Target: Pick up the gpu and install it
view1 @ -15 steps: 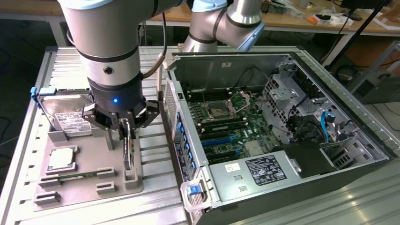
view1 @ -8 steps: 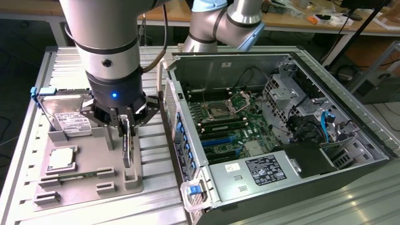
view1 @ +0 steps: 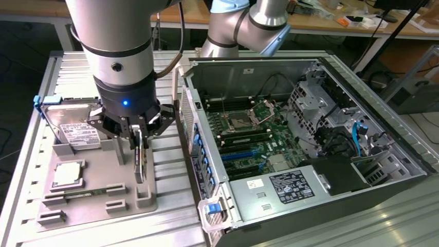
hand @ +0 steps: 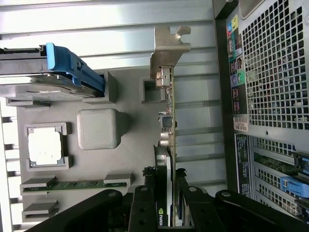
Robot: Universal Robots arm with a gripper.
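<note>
Grey tray (view1: pixel 103 172) at eight o'clock in the exterior view, white-labelled hard drive (view1: pixel 75 126) at the tray's eleven, square processor (view1: pixel 67 174) at nine, green memory stick (view1: pixel 82 193) at seven, open computer case (view1: pixel 240 77) at three o'clock, slatted metal table (view1: pixel 168 154) beneath, cluttered workbench (view1: pixel 322 25) at twelve.

The arm (view1: pixel 113 46) hangs vertical, its end effector (view1: pixel 139 135) closed in a grip.

The premises were a robotics laboratory or workshop. An industrial robot arm (view1: pixel 113 46) stood over a ribbed aluminium table (view1: pixel 69 67), its claw (view1: pixel 139 138) held above a grey parts fixture (view1: pixel 96 175). An opened computer tower (view1: pixel 254 72) lay just beside the claw, and wooden workbenches (view1: pixel 322 24) strewn with small items stood well apart from it, beyond the tower.
</note>
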